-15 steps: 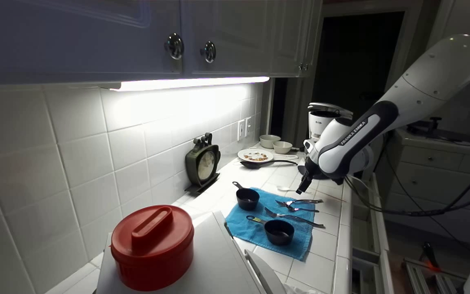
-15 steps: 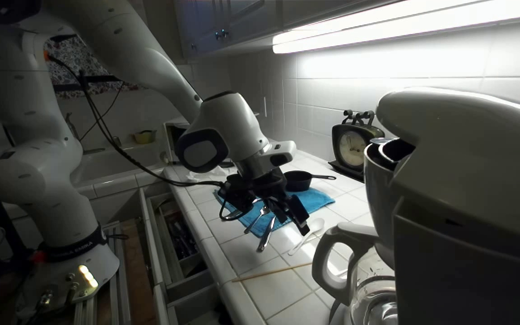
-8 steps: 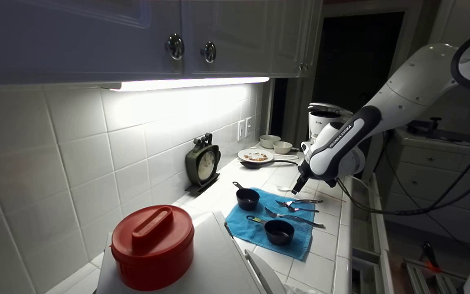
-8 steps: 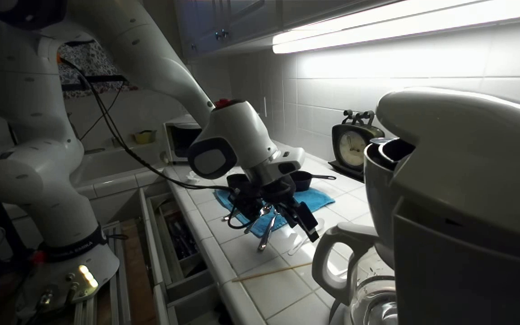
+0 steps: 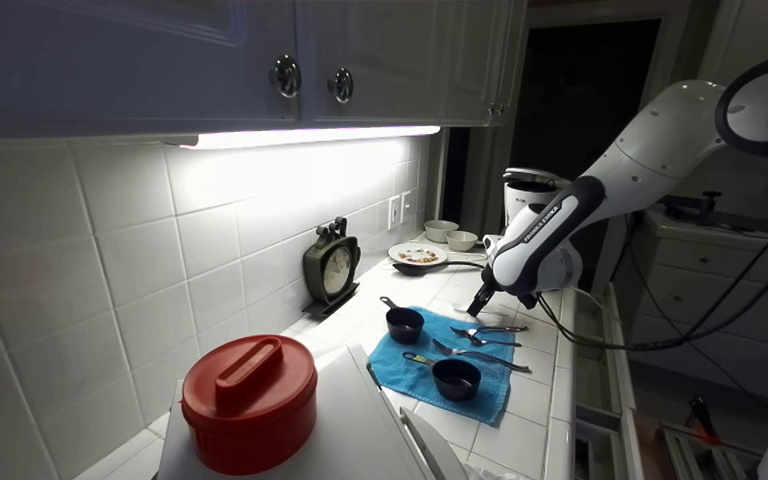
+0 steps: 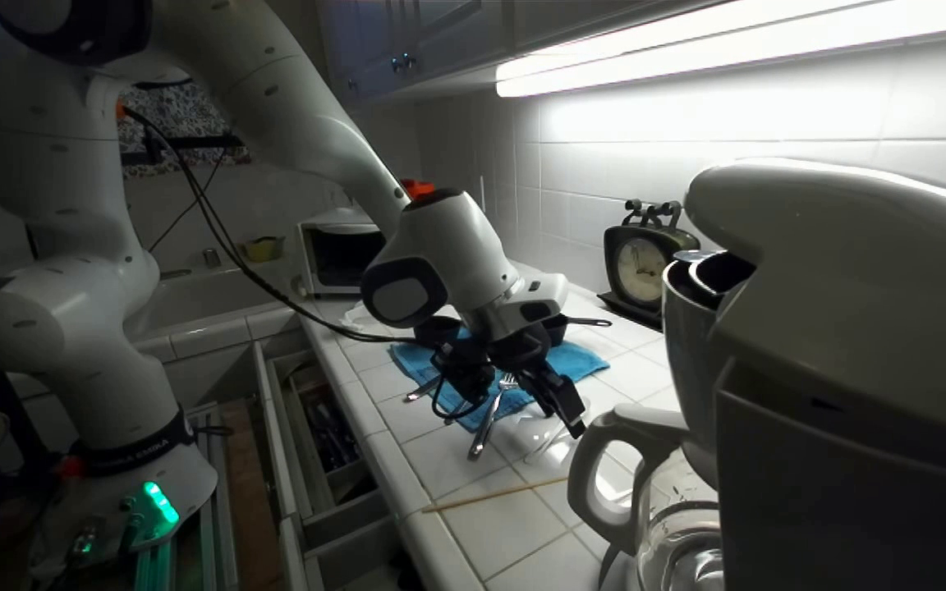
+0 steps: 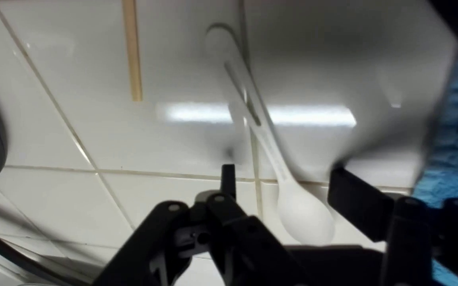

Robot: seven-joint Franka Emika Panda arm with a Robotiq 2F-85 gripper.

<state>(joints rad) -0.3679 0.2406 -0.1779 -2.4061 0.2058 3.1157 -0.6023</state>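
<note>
The white spoon (image 7: pixel 270 147) lies on the tiled counter (image 7: pixel 181 147), just off the blue towel (image 7: pixel 455 171), and looks unmoved over the last second. What has just changed is the gripper (image 7: pixel 286 182): in both exterior views it has shifted, away from the counter's front edge and toward the wall (image 5: pixel 217 253), so that its tip now hangs by the spoon's bowl. In the wrist view its fingers stand apart, one to each side of the spoon near where bowl meets handle, with a gap either way; it grips nothing. Finger shadows on the tile suggest the tips are a little above it. As a judgement, this shift brings the spoon into line between the fingers, within their reach

Farther out, a thin wooden stick (image 7: pixel 133 55) lies beside the spoon, apart from it. On the towel, the fork (image 5: pixel 484 357), the other cutlery (image 5: pixel 501 328) and two small black pans (image 5: pixel 405 325) look to be in the same places, as does the coffee maker (image 6: pixel 834 386) past the spoon. The light on the robot's base (image 6: pixel 161 502) has turned from pale yellow to green; what that signals, the pictures do not tell
</note>
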